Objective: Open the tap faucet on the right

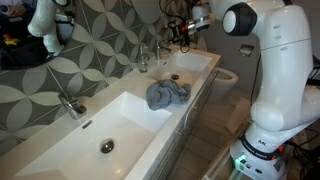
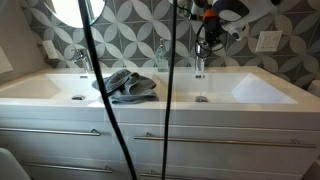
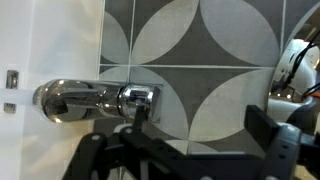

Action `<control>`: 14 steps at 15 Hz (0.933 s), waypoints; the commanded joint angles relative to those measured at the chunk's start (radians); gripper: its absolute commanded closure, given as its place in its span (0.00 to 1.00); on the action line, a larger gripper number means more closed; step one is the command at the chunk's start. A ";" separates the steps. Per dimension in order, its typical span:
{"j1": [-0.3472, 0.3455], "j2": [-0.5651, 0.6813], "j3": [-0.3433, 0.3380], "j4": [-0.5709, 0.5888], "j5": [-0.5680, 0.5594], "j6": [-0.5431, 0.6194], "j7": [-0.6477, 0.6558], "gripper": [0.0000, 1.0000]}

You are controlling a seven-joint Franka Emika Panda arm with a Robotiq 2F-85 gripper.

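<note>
The tap faucet (image 2: 199, 62) is the slim chrome tap behind the basin (image 2: 262, 90) below my arm. It looks small at the far end of the counter in an exterior view (image 1: 157, 52). My gripper (image 2: 206, 38) hovers just above its top, also seen in an exterior view (image 1: 183, 33). In the wrist view the chrome tap (image 3: 90, 99) lies sideways against the white basin and patterned tiles. My gripper (image 3: 199, 117) is open and empty. One fingertip is right at the tap's top end; the other is well apart from it.
A second chrome tap (image 2: 80, 58) (image 1: 68, 103) stands at the other basin. A grey cloth (image 2: 126, 86) (image 1: 167, 95) lies on the counter between the basins. A clear bottle (image 2: 160, 55) stands by the tiled wall. Black cables (image 2: 100, 90) hang in front of the camera.
</note>
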 commanded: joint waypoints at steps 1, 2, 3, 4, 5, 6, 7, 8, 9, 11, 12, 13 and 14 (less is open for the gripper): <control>0.006 -0.003 -0.024 0.018 -0.071 -0.004 0.067 0.00; 0.009 -0.009 -0.033 0.015 -0.100 -0.002 0.077 0.00; 0.014 -0.020 -0.045 0.009 -0.148 -0.005 0.102 0.00; 0.014 -0.027 -0.051 0.006 -0.188 -0.006 0.114 0.00; 0.017 -0.043 -0.060 -0.003 -0.241 -0.009 0.130 0.00; 0.018 -0.056 -0.065 -0.010 -0.290 -0.012 0.138 0.00; 0.020 -0.075 -0.070 -0.021 -0.341 -0.017 0.144 0.00; 0.021 -0.092 -0.071 -0.029 -0.388 -0.017 0.147 0.00; 0.026 -0.117 -0.074 -0.045 -0.441 -0.022 0.151 0.00; 0.031 -0.159 -0.070 -0.071 -0.530 -0.020 0.148 0.00; 0.039 -0.187 -0.071 -0.095 -0.576 -0.008 0.150 0.00; 0.047 -0.211 -0.074 -0.113 -0.632 -0.006 0.158 0.00; 0.055 -0.236 -0.076 -0.134 -0.693 -0.013 0.164 0.00</control>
